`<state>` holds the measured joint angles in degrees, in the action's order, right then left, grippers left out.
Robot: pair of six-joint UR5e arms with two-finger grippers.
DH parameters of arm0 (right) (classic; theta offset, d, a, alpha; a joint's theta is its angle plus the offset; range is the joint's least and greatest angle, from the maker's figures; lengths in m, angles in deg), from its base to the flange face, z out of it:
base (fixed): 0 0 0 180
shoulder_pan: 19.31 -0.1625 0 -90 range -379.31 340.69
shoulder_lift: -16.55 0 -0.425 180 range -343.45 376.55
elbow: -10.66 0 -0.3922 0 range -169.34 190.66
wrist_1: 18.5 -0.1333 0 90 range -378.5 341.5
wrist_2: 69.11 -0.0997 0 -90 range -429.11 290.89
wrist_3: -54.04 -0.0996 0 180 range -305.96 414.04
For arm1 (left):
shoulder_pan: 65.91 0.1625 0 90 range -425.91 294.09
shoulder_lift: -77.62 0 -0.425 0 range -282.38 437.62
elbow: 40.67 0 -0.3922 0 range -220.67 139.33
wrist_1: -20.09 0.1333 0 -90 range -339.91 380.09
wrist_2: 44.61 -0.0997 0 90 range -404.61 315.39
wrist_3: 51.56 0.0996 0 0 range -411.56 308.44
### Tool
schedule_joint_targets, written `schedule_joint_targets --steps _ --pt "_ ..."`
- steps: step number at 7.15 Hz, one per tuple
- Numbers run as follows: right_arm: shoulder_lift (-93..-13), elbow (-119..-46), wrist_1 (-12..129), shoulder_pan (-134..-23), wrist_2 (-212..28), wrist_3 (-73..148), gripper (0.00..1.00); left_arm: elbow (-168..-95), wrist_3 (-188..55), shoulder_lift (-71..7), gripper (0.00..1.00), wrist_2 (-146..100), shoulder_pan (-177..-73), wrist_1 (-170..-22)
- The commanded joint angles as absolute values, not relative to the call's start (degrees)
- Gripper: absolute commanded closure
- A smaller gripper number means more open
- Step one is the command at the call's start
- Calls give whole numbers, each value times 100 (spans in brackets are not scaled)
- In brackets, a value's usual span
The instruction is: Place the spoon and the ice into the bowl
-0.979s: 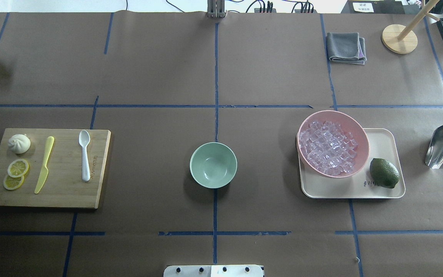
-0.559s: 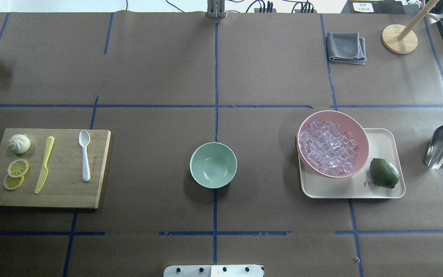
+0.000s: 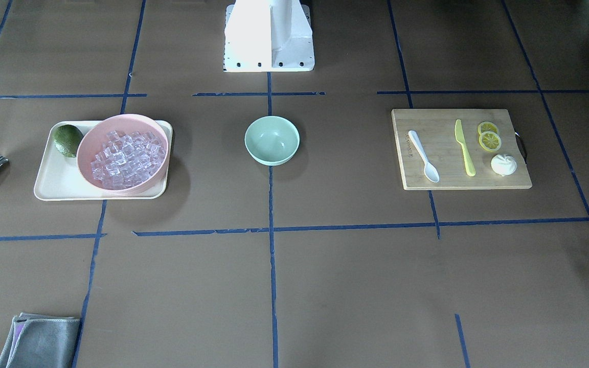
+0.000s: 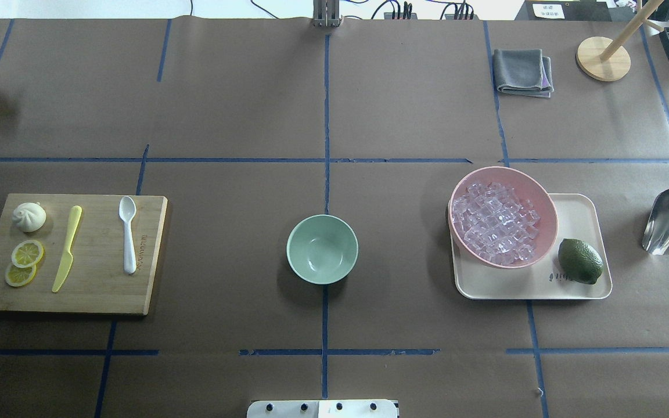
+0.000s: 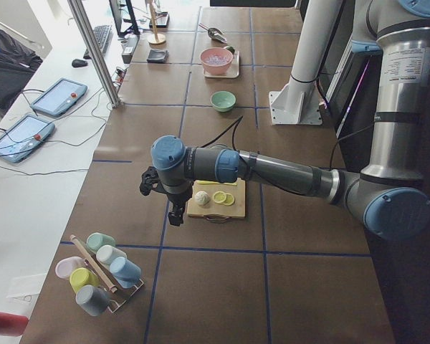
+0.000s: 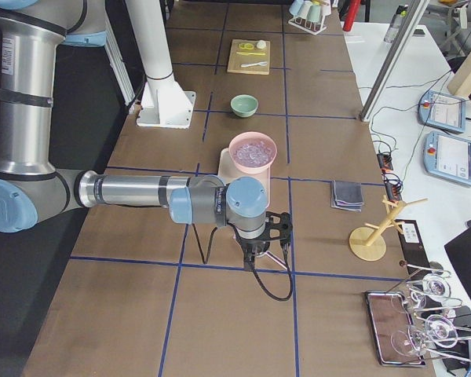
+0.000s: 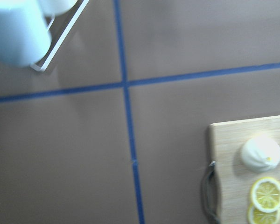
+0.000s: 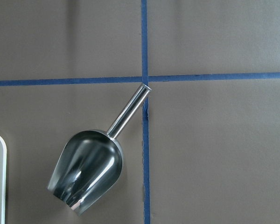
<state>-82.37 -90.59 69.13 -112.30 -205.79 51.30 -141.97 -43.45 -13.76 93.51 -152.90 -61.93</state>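
Note:
The white spoon (image 4: 128, 235) lies on the wooden cutting board (image 4: 96, 290) at the left; it also shows in the front view (image 3: 424, 163). The ice (image 4: 496, 222) is piled in the pink bowl (image 4: 539, 194) on the right. The mint-green bowl (image 4: 322, 249) stands empty at the table's middle. My left gripper (image 5: 175, 215) hangs over the table just past the board's outer end; I cannot tell whether it is open or shut. My right gripper (image 6: 251, 255) hangs above the metal scoop (image 8: 86, 172); I cannot tell its state either.
A yellow-green knife (image 4: 67, 248), a white bun (image 4: 29, 216) and lemon slices (image 4: 27, 253) share the board. The pink bowl and an avocado (image 4: 580, 261) sit on a cream tray (image 4: 578, 215). A grey cloth (image 4: 522, 72) and a wooden stand (image 4: 603, 58) are at the far right. A cup rack (image 5: 100, 272) stands beyond the board.

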Motion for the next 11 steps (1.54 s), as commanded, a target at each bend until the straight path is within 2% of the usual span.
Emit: schedule_joint_targets --steps 1,3,7,11 --pt "-8224 -9120 6939 -11204 -20587 5132 0 -14218 -4390 -1563 0 9372 -15187 -6393" --pt "-8084 -9147 6931 -11028 -20569 5106 0 -14358 -5104 -1624 0 9355 -14801 -6402" --pt "-8110 -9138 6922 -11028 -20657 5097 0 -15473 -9322 -1607 0 8593 -13099 -6692" --pt "-8101 -9138 6922 -11028 -20947 5105 0 -15422 -12077 -1668 0 7231 -11385 -7790"
